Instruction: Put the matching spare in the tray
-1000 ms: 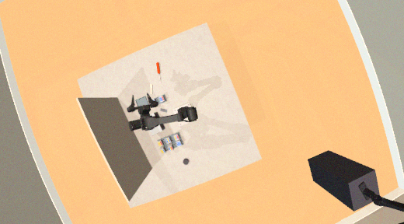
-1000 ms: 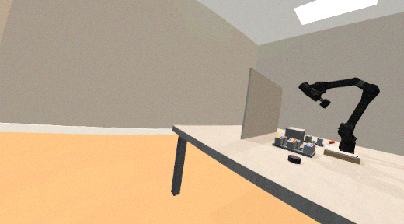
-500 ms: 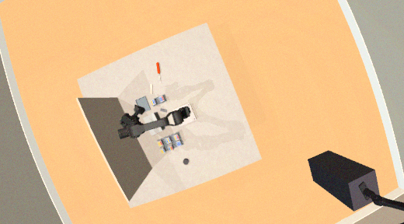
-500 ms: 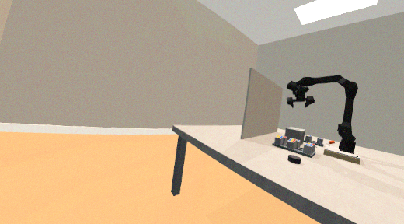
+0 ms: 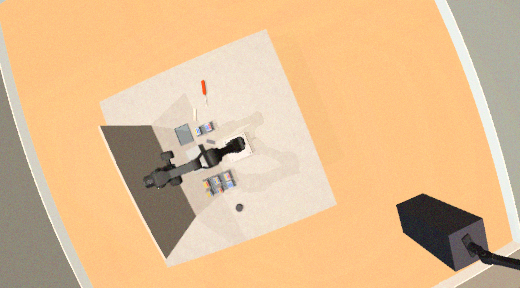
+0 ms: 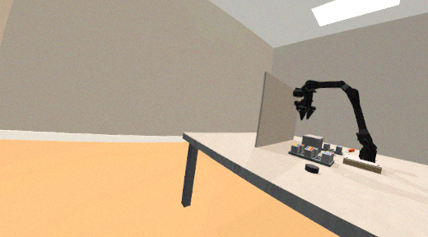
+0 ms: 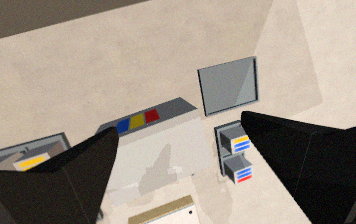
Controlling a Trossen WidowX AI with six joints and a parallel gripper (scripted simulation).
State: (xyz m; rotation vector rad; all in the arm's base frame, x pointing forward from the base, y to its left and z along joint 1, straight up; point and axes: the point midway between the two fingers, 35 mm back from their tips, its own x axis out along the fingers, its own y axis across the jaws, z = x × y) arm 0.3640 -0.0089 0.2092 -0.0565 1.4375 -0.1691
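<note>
The mounted unit (image 6: 314,140) (image 7: 155,150) is a grey box; the wrist view shows blue, yellow and red bars along its dark back face. The empty grey tray (image 5: 184,134) (image 7: 220,90) lies beside it. A small rack (image 7: 218,150) holds two spares: one (image 7: 235,140) reads yellow, blue, blue, the other (image 7: 239,170) blue, blue, red. A larger rack (image 6: 302,159) (image 7: 35,141) holds several spares; the left finger hides part of it, and one spare (image 7: 32,161) shows a yellow bar. My gripper (image 5: 171,168) (image 6: 305,118) (image 7: 180,124) is open and empty, high above the unit.
A tall panel (image 5: 135,162) (image 6: 276,113) stands behind the unit. The arm's base plate (image 6: 362,164) (image 7: 162,212) is in front. A red screwdriver (image 5: 203,87) and a cream stick (image 5: 195,113) lie beyond the tray. A black puck (image 5: 239,207) (image 6: 311,169) lies near the larger rack.
</note>
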